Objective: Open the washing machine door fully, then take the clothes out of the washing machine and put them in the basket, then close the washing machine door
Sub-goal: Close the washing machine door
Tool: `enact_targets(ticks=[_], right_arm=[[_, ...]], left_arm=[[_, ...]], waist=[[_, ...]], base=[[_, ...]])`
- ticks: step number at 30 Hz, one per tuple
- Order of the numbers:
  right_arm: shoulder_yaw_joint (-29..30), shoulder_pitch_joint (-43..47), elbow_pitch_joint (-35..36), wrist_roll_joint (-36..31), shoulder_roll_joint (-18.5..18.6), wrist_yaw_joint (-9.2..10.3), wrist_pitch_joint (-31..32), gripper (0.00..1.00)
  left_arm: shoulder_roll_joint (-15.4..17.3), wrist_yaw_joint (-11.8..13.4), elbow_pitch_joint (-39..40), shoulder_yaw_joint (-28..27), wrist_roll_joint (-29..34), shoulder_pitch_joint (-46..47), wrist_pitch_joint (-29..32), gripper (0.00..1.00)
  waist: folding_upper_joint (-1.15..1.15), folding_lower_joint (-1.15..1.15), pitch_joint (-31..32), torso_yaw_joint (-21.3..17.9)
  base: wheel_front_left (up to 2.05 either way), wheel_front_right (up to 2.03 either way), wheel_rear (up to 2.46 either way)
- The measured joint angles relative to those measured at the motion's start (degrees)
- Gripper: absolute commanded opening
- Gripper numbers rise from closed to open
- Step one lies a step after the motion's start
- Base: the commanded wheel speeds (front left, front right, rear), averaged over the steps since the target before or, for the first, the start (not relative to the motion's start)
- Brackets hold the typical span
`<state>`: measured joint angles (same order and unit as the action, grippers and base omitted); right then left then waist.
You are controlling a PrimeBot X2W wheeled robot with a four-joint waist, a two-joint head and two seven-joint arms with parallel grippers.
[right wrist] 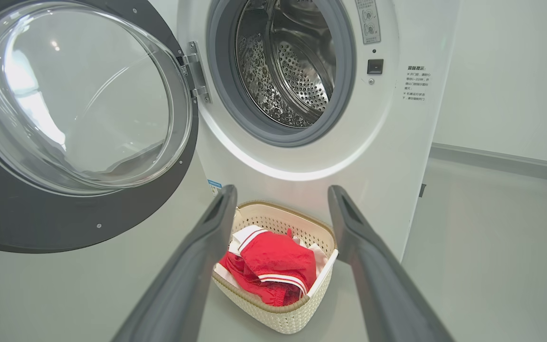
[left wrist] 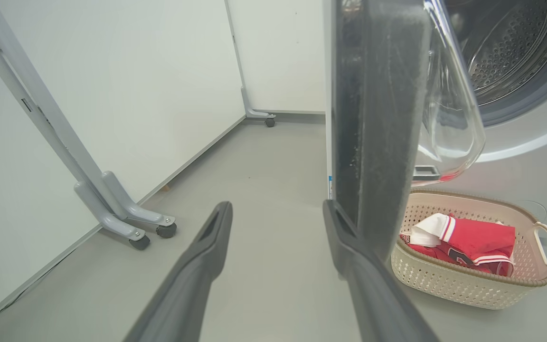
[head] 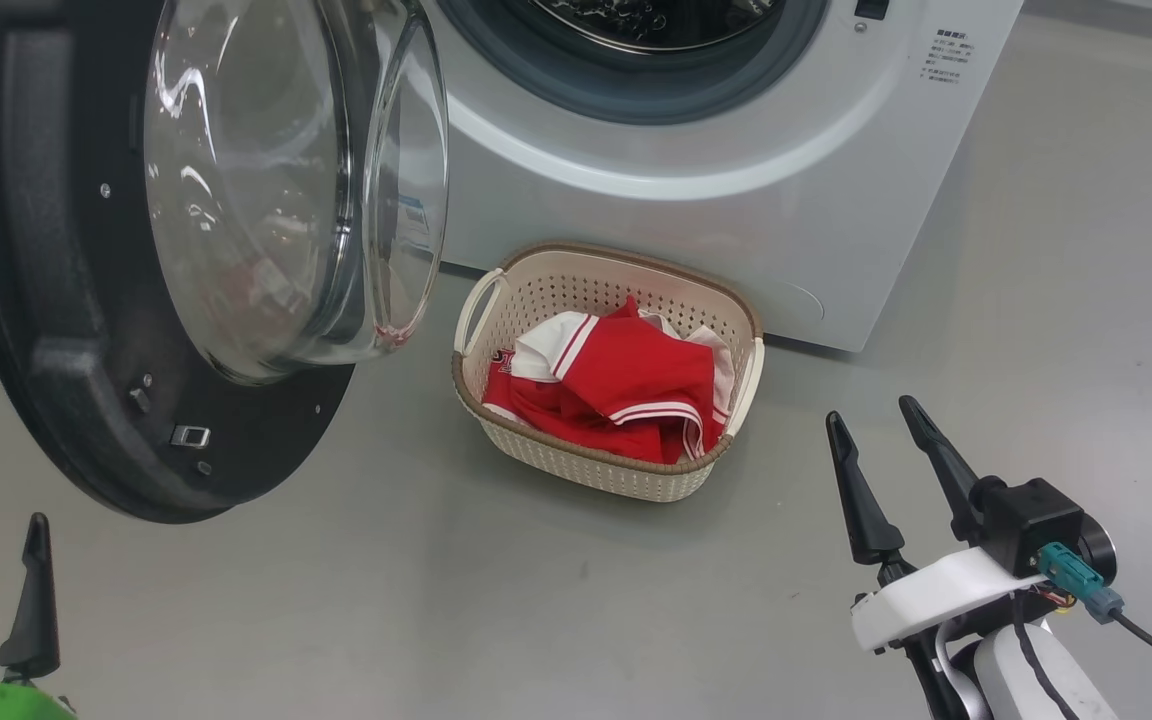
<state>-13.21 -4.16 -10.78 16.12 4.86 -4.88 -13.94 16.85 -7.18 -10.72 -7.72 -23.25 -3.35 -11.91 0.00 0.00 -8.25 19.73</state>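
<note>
One basket (head: 586, 470) sat on the floor (head: 436, 620), just in front of the one washing machine (head: 736, 200). One pile of red clothes (head: 626, 390) lay inside it. The one door (head: 36, 250) hung open on the left. The left end effector (left wrist: 276, 209) and the right end effector (right wrist: 281, 192) were both wide open and held nothing.

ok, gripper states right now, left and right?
Left gripper: open, holding nothing.
Right gripper: open, holding nothing.
</note>
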Motion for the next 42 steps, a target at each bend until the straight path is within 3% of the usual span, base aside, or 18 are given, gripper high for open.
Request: enact_targets(ticks=[26, 27, 28, 29, 30, 31, 36, 42], right_arm=[[0.08, 0.00, 0.03, -0.01, -0.04, 0.01, -0.01, 1.00], [0.08, 0.00, 0.03, 0.00, -0.04, 0.01, -0.01, 1.00], [0.09, 0.00, 0.03, 0.00, -0.04, 0.01, -0.01, 1.00], [0.09, 0.00, 0.03, 0.00, -0.04, 0.01, -0.01, 1.00], [0.10, 0.00, 0.03, 0.00, -0.04, 0.01, -0.02, 1.00], [0.10, 0.00, 0.03, 0.00, -0.04, 0.01, -0.07, 1.00], [0.10, 0.00, 0.02, 0.00, -0.05, 0.01, -0.08, 1.00], [0.09, 0.00, 0.02, 0.00, -0.11, 0.01, -0.08, 1.00]], left_arm=[[-0.90, 0.00, -3.59, 0.24, 2.26, 1.06, -2.34, 1.00], [-0.94, 0.00, -3.60, 0.22, 2.26, 1.07, -2.34, 0.89], [-0.99, 0.00, -3.63, 0.21, 2.26, 1.09, -2.35, 0.66], [-0.99, 0.00, -3.64, 0.20, 2.26, 1.10, -2.35, 0.40], [-1.00, 0.00, -3.65, 0.19, 2.26, 1.13, -2.35, 0.07], [-1.01, 0.00, -3.65, 0.18, 2.26, 1.20, -2.35, 0.00], [-1.72, 0.00, -3.34, 0.25, 0.87, 2.31, -2.36, 0.00], [-0.18, 0.00, -2.09, 0.46, 0.58, 2.88, -2.46, 0.00]], waist=[[0.00, 0.00, -0.09, 0.26], [0.00, 0.00, -0.08, 0.25], [0.00, 0.00, -0.07, 0.25], [0.00, 0.00, -0.06, 0.24], [0.00, 0.00, -0.06, 0.24], [0.00, 0.00, -0.06, 0.23], [0.00, 0.00, -0.10, 0.19], [0.00, 0.00, -0.21, 0.09]], base=[[0.00, 0.00, 0.00], [0.00, 0.00, 0.00], [0.00, 0.00, 0.00], [0.00, 0.00, 0.00], [0.00, 0.00, 0.00], [0.00, 0.00, 0.00], [0.00, 0.00, 0.00], [0.00, 0.00, 0.00]])
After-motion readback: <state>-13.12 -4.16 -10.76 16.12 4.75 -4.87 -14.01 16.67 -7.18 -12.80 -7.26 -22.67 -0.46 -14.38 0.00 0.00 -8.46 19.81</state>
